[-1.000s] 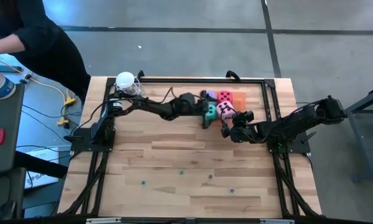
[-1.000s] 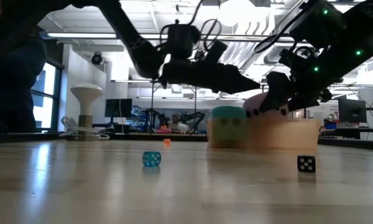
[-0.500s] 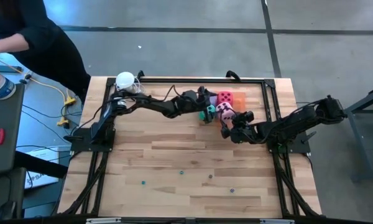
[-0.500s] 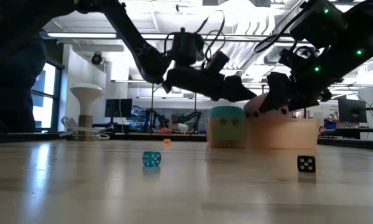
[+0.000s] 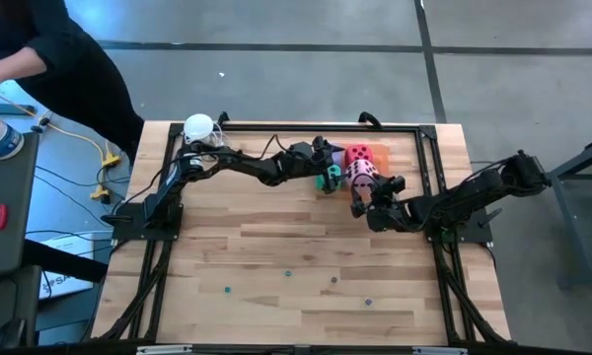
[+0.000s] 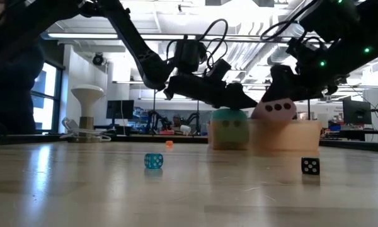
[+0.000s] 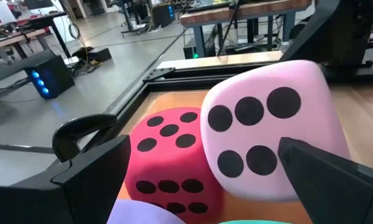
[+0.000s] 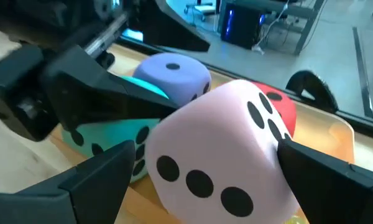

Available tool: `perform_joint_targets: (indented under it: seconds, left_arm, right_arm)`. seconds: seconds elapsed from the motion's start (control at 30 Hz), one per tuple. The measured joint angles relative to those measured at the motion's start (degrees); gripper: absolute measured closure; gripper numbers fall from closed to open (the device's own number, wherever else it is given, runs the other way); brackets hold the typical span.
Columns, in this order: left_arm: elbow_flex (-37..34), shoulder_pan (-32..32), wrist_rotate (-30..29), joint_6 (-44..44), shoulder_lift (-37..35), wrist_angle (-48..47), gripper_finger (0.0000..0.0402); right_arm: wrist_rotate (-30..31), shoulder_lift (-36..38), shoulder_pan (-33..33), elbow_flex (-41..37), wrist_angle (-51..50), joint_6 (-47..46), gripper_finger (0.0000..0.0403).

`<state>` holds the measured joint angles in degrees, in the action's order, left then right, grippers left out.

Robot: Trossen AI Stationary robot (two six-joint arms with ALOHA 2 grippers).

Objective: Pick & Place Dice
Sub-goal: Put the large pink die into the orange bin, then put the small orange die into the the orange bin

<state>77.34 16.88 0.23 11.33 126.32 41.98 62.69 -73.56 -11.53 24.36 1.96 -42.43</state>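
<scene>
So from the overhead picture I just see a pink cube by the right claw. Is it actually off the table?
Observer: No. At table level, the pink die rests tilted in the orange tray, not held by the right gripper.
Operator: And the other claw, is it carrying anything?
Observer: No. The left gripper is open and empty, just above the teal die.

no readable text, labels, or numbers

L arm stretched across table's far side, left hand (image 5: pixel 325 170) open, R arm low, right hand (image 5: pixel 359 189) wide.
</scene>
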Motion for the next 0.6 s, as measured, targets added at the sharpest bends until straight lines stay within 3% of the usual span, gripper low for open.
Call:
perform_joint_targets:
  seconds: [0.6]
  left_arm:
    - [-0.22,-0.12,-0.17,0.17,-0.95,-0.31,0.0002]
  right_arm:
    - [7.32,0.00,-2.43,0.08,9.91,11.46,0.0021]
